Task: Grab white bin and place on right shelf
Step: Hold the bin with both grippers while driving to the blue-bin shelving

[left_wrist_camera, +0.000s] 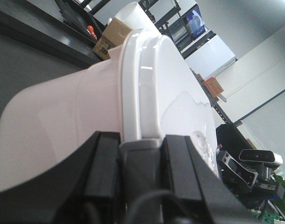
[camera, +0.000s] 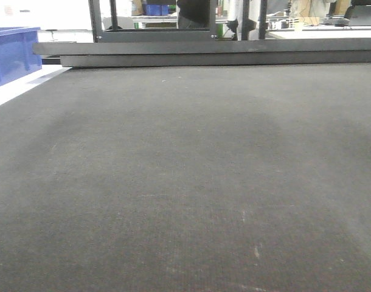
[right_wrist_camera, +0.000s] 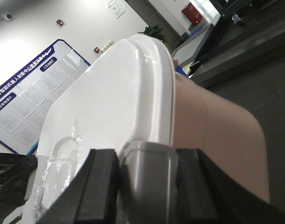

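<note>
Support is given at opposite ends of the white bin [left_wrist_camera: 77,116], left jaws and right jaws each closed on a grey clip [left_wrist_camera: 141,158], for balanced carrying.

blue bin [camera: 12,53], dark tabletop [camera: 185,182], cardboard box [left_wrist_camera: 110,37]

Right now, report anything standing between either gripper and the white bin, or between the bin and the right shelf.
Nothing visible separates them: the left gripper and right gripper each clamp the white bin at its lid rim. The right shelf shows in no view, so that path cannot be judged.
</note>
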You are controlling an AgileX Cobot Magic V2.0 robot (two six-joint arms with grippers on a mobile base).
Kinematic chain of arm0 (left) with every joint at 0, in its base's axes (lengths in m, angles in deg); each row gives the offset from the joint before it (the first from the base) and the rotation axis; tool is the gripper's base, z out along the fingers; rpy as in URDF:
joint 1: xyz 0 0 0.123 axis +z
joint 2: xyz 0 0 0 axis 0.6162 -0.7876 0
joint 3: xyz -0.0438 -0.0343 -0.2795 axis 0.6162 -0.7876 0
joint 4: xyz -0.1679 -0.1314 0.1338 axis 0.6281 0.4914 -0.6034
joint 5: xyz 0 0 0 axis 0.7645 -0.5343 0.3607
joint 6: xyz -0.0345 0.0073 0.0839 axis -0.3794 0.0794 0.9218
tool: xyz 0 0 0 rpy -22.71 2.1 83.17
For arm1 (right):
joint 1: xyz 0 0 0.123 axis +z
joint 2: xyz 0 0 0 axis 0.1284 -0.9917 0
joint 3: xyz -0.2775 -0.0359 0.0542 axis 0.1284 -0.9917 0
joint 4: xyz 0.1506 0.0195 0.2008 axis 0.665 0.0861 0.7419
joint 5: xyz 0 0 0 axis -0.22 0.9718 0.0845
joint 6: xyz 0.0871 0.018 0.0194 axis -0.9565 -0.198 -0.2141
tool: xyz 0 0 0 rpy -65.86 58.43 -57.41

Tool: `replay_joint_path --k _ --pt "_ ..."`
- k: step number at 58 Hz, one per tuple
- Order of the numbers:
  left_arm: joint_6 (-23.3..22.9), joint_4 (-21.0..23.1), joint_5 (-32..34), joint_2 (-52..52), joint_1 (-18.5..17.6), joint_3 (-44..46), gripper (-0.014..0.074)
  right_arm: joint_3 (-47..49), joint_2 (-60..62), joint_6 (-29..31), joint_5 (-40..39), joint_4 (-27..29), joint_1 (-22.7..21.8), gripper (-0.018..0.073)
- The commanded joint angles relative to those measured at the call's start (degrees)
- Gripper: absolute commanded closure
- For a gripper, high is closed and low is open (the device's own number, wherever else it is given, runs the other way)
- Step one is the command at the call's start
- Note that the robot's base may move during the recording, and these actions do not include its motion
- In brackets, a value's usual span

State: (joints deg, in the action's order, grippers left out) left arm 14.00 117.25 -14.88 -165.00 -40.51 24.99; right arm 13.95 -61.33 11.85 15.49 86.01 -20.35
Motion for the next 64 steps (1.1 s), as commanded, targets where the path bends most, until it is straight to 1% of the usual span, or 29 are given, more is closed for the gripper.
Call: replay_joint_path --k 1,8,31,64 --pt "0.89 3.45 -20.38 2.38 -3.39 1.61 0.0722 2.00 2.41 2.06 17.89 3.47 2.80 0.0498" --pt "0.89 3.45 -20.38 2.38 -3.39 1.61 0.0722 2.00 2.41 2.06 16.71 3.47 2.80 0.0498" --pt "0.89 3.45 -20.38 2.38 -3.39 1.61 0.0722 2.00 2.34 2.06 8.64 3.47 2.80 0.0498" --pt "0.89 3.45 -20.38 2.38 -3.39 1.61 0.0722 2.00 2.34 2.06 8.17 3.47 2.80 0.0498"
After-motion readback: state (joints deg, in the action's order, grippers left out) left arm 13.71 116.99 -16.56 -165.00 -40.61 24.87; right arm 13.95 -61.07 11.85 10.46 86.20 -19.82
